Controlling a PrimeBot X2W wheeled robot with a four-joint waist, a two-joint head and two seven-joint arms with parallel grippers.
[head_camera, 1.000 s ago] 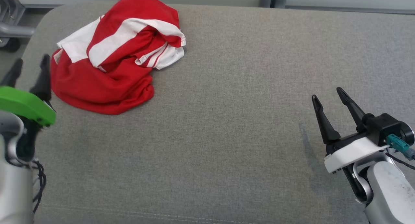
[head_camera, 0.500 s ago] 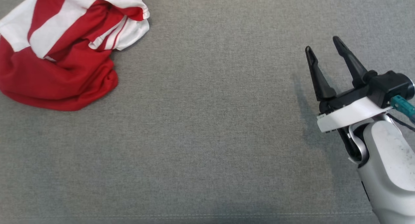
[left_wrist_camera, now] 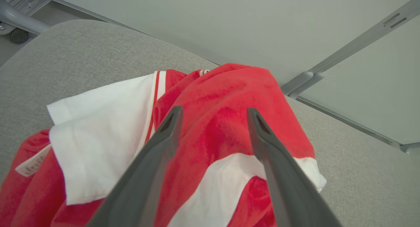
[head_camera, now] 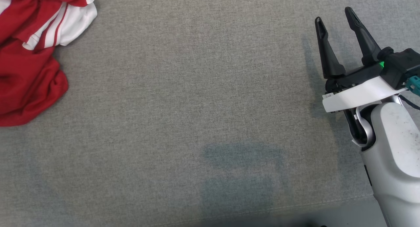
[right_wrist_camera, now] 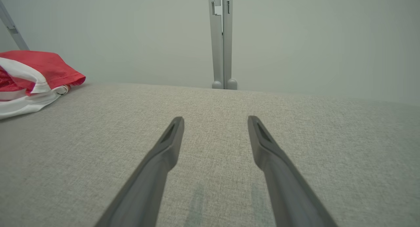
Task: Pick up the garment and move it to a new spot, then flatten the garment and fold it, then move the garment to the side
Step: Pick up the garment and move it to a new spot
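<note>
My left pincer (left_wrist_camera: 214,109) is poised right over the garment (left_wrist_camera: 213,99). Its two fingers are spread wide, and the red hump of the heap shows between them in the left wrist view. Nothing is gripped, and I cannot tell whether the tips touch the cloth. I read this as the lead-in to the first pick-up: held apart like this, the fingers can drop on either side of a raised fold and pinch it.

The garment lies crumpled near the far left corner of the desk (head_camera: 210,89), with plenty of bare surface to its right to carry it onto. My right pincer (head_camera: 333,15) hangs over the right part of the desk, well apart from the garment. It too is spread and empty, and I take it to be waiting until the flattening needs both arms.

The garment looks soft and thin. It is red with broad white bands and narrow striped trim, and it slumps in loose, rounded folds, with a white label (left_wrist_camera: 31,163) at one edge. The desk is padded and covered in coarse grey woven cloth, with a stitched seam (head_camera: 295,205) along its near edge. The fingers are long, dark, matte and tapering.
</note>
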